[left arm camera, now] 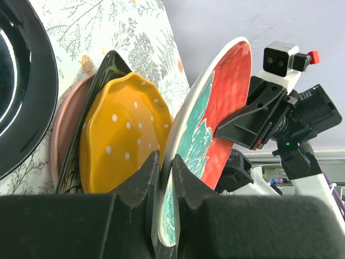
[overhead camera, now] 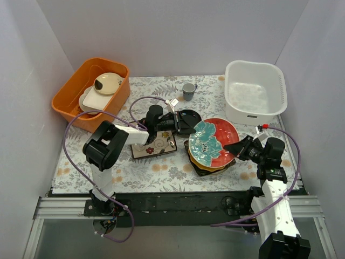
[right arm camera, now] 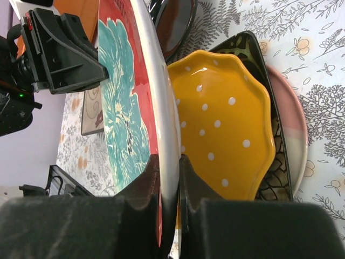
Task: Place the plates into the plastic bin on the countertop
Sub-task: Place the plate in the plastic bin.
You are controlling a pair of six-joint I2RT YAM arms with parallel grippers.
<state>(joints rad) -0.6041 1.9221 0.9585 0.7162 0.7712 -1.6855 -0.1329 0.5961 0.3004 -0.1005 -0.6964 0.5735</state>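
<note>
The round red-teal plate (overhead camera: 213, 141) is held by both grippers, tilted above a stack. My left gripper (overhead camera: 188, 131) is shut on its left rim; its fingertips (left arm camera: 166, 172) clamp the edge (left arm camera: 226, 91). My right gripper (overhead camera: 235, 147) is shut on the right rim (right arm camera: 121, 108), seen at the fingertips (right arm camera: 170, 172). Beneath lie the yellow scalloped plate (left arm camera: 121, 135) (right arm camera: 221, 124), the black square plate (right arm camera: 253, 46) and the pink plate (right arm camera: 294, 118). The small black plate (overhead camera: 190, 117) and the cream square flowered plate (overhead camera: 153, 144) lie to the left. The white plastic bin (overhead camera: 254, 91) stands at the back right, nothing in it.
An orange tub (overhead camera: 67, 100) with cream dishes stands at the back left. A small grey-blue cup (overhead camera: 188, 91) stands at the back middle of the fern-print cloth (overhead camera: 161, 172). Purple cables loop from both arms.
</note>
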